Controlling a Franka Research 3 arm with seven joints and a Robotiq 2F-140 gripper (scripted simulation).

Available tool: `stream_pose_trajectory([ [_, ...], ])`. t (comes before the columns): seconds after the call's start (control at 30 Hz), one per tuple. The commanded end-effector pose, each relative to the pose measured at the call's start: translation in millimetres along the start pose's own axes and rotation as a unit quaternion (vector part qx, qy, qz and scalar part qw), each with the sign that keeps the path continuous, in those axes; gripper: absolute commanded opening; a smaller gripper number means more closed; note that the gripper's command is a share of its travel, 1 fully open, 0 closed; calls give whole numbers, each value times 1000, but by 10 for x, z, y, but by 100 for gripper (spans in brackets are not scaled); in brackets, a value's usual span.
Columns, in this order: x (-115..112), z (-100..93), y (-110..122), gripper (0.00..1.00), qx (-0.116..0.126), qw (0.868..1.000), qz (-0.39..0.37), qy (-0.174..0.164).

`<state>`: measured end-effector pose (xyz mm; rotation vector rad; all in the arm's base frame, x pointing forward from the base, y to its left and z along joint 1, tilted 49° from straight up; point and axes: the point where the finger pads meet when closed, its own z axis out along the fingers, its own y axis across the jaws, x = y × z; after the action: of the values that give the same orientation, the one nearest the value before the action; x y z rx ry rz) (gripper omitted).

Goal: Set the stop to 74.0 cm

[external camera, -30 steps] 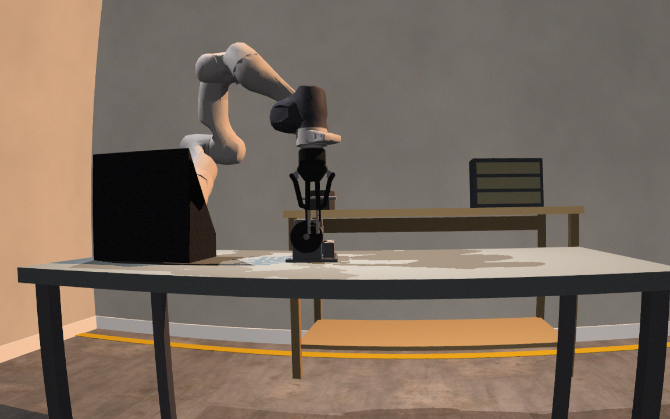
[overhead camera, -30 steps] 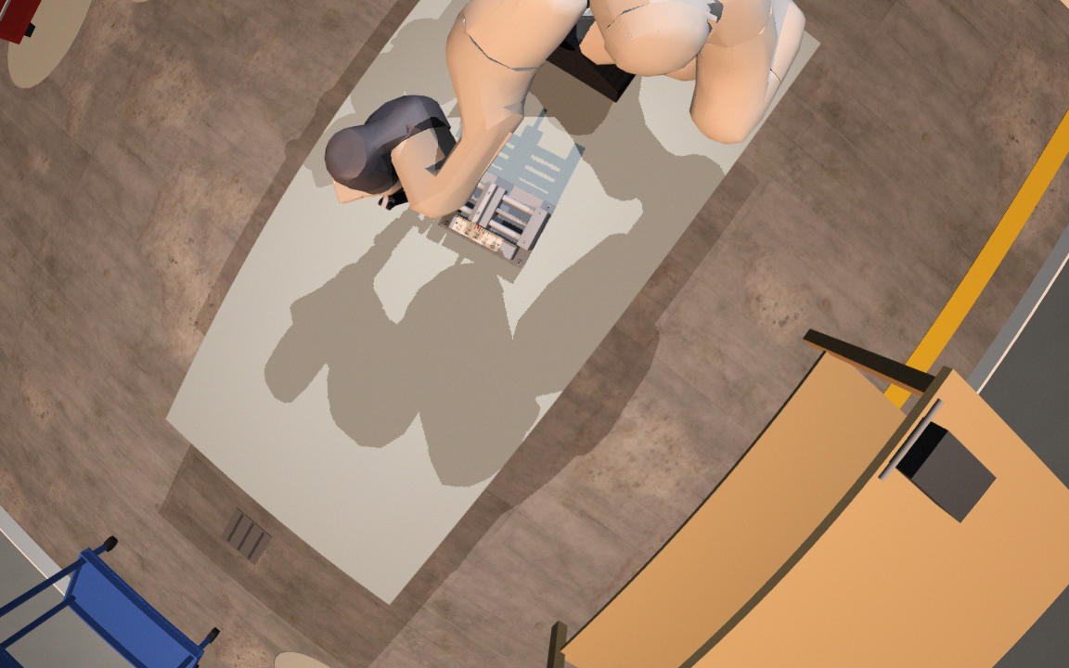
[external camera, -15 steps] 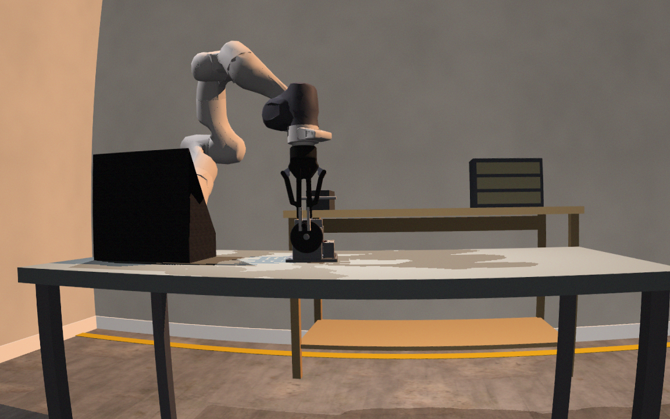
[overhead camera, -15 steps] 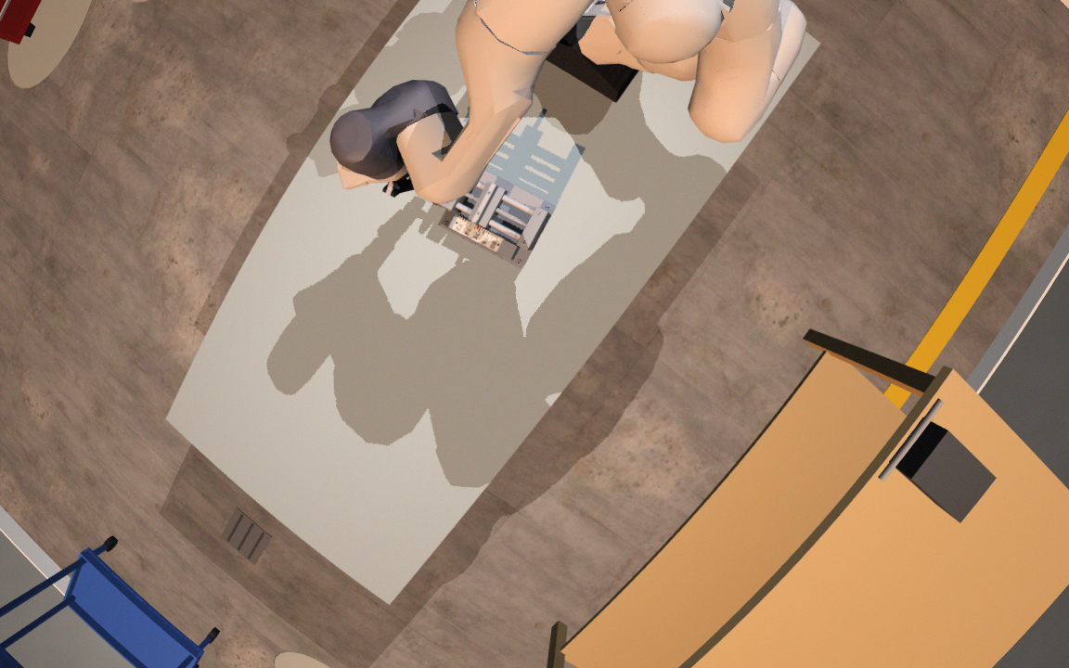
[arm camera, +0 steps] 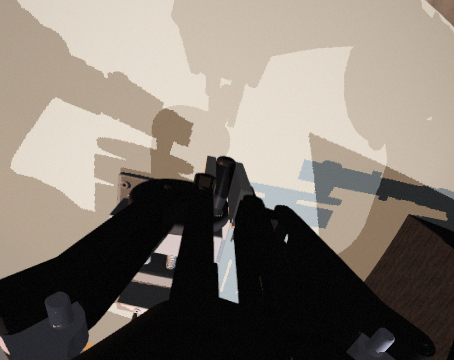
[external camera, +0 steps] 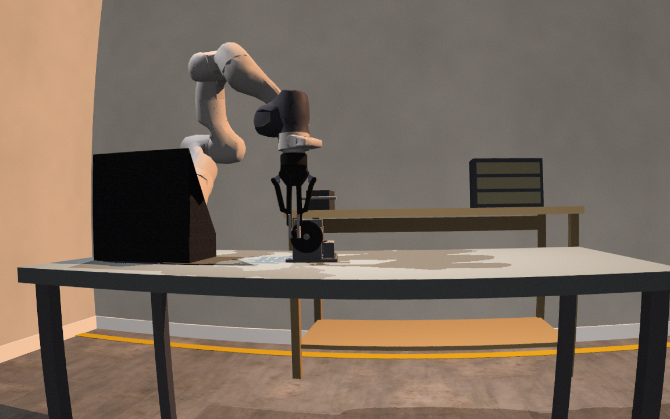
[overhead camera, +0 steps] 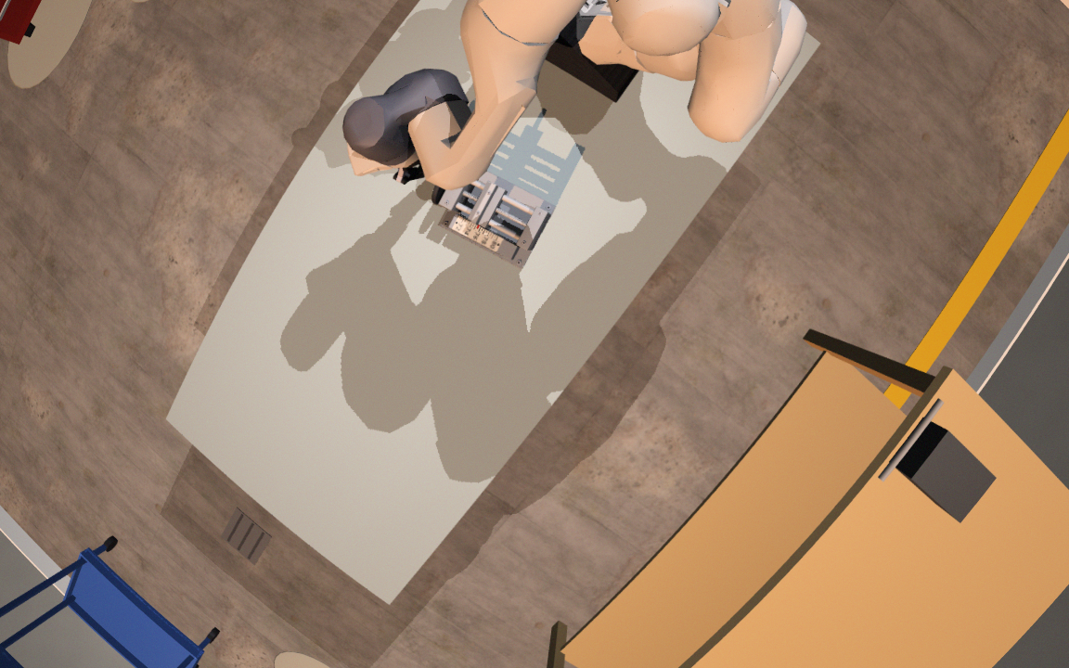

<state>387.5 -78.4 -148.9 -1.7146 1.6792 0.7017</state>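
The stop device [overhead camera: 534, 228] [external camera: 330, 249] has a sliding stop [overhead camera: 484, 201] on rods and a pale scale [overhead camera: 476, 233] along one side. A small red mark shows at the scale; its numbers are too small to read. The black handwheel [external camera: 313, 244] [arm camera: 147, 189] is on the device's end face. Its dark crank handle [arm camera: 225, 172] sticks out between the fingers. My gripper [external camera: 294, 233] [arm camera: 221, 173] points down and is shut on this handle, at the wheel's left side in the exterior view. The arm hides the fingertips in the top view.
A large dark box [external camera: 142, 208] [arm camera: 422, 265] stands on the pale table [overhead camera: 289, 431] [external camera: 587, 260], beside the device. A wooden bench [overhead camera: 870, 572] [external camera: 431, 210] stands behind the table in the exterior view. A blue cart [overhead camera: 131, 610] is off the table's end.
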Motion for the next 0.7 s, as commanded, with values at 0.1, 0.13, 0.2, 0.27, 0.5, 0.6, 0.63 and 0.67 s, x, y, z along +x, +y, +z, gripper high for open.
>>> stream_pose_trajectory([
  [0.1, 0, 201, 26, 4, 0, 1000, -3, 1],
  [0.13, 0, 225, 21, 4, 0, 1000, -3, 1],
  [0.2, 0, 270, 9, 4, 0, 1000, -3, 1],
  [0.27, 0, 310, -8, 4, 0, 1000, -3, 1],
  [0.5, -1, 388, -65, 4, 0, 1000, -3, 1],
  [0.6, -1, 424, -106, 4, 0, 1000, -3, 1],
  [0.63, -1, 436, -120, 4, 0, 1000, -3, 1],
  [0.67, -1, 444, -135, 4, 0, 1000, -3, 1],
])
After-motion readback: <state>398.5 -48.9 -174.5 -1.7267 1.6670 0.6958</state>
